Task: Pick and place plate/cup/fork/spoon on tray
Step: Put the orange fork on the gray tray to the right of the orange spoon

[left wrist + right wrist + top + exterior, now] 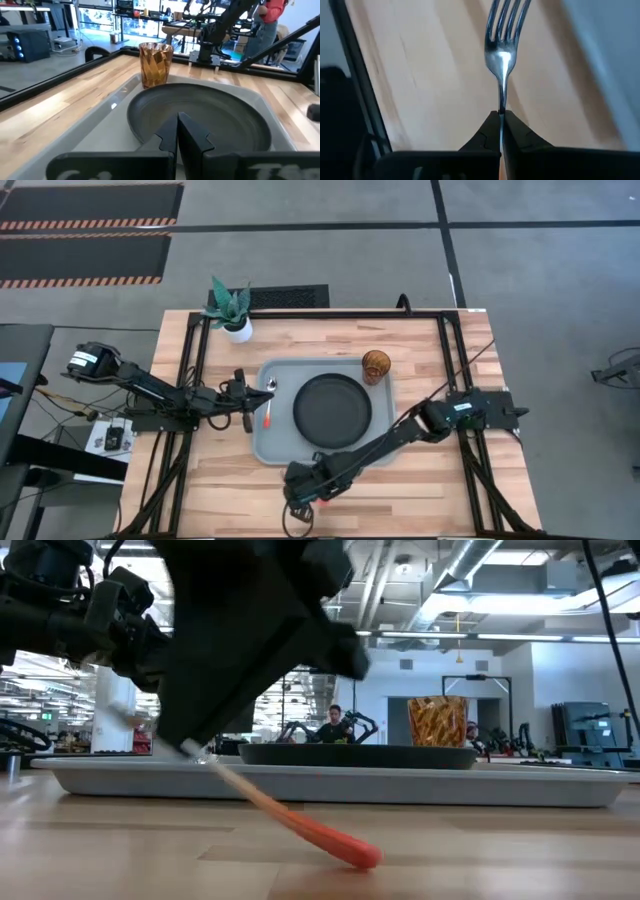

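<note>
A pale wooden bench (pixel 420 480) is carrying a pale grey-blue tray (pixel 262 442) at its middle, seen from straight overhead. The black plate (pixel 332 409) is lying flat inside the tray, covering about a third of it. The amber cup (pixel 376 366) is standing upright in the tray's far right corner, just beside the plate's rim. The spoon (pixel 269 402) is lying in the tray along its left side, with its silver bowl toward the far edge and its red-orange handle pointing toward the near edge.

The right claw (pixel 303 498) is reaching across to the near edge of the bench, just outside the tray's front rim. Its two fingers are pressing tightly together on the thin neck of the fork (pixel 500 52), with the silver prongs sticking out ahead of them. In the table-level view the fork's red-orange handle (pixel 300 825) is slanting down from the claw, and its tip is resting on the wood in front of the tray.

The left claw (pixel 246 401) is hovering over the left rim of the tray, near the spoon, with its fingers fully closed and nothing between them.

A white pot with a green plant (pixel 232 310) is sitting at the far left corner of the bench, well apart from the tray.
</note>
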Robot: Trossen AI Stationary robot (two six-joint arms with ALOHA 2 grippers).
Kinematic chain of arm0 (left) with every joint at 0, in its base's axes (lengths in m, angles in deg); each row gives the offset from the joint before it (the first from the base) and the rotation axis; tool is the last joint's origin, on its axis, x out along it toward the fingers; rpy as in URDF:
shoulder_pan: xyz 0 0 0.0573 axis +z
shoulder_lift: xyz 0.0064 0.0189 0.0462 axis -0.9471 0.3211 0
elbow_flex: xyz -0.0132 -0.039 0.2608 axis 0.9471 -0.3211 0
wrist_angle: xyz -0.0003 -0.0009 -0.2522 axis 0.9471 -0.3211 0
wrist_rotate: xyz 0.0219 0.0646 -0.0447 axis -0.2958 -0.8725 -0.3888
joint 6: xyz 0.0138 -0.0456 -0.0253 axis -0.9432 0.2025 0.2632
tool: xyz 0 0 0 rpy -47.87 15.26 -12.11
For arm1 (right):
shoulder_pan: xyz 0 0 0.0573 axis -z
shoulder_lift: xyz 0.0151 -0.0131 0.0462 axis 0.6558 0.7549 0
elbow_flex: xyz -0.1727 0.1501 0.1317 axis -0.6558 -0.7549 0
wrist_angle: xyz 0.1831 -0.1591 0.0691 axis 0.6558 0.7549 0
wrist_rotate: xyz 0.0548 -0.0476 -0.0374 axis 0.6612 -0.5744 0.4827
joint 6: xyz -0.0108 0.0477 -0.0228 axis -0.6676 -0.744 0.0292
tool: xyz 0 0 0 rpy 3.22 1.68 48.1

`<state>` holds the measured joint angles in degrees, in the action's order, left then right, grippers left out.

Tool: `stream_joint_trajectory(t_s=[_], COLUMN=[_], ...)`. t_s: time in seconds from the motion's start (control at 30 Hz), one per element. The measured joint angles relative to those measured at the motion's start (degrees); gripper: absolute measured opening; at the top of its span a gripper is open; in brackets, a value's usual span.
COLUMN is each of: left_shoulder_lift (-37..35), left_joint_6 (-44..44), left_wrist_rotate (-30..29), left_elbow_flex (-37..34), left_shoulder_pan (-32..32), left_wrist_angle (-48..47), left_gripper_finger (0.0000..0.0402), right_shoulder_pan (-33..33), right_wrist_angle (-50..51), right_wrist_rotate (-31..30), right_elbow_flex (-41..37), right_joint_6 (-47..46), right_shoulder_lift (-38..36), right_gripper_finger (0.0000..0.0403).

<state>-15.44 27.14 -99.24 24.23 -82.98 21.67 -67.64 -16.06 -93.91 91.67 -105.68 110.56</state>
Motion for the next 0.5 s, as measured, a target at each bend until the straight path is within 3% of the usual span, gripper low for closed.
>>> stream_joint_trajectory(t_s=[0.13,0.5], left_shoulder_lift=[0.0,0.0], left_joint_6=[0.0,0.0], left_wrist_rotate=[0.0,-0.1], left_elbow_flex=[0.0,0.0], left_shoulder_pan=[0.0,0.0], left_wrist_angle=[0.0,0.1], left_gripper_finger=[0.0,0.0], right_shoulder_pan=[0.1,0.9], right_wrist_angle=[0.0,-2.0], right_wrist_rotate=[1.7,2.8], right_elbow_flex=[2.2,2.3], right_joint_6=[4.0,4.3], right_shoulder_lift=[2.0,2.5], right_gripper_finger=[0.0013,0.003])
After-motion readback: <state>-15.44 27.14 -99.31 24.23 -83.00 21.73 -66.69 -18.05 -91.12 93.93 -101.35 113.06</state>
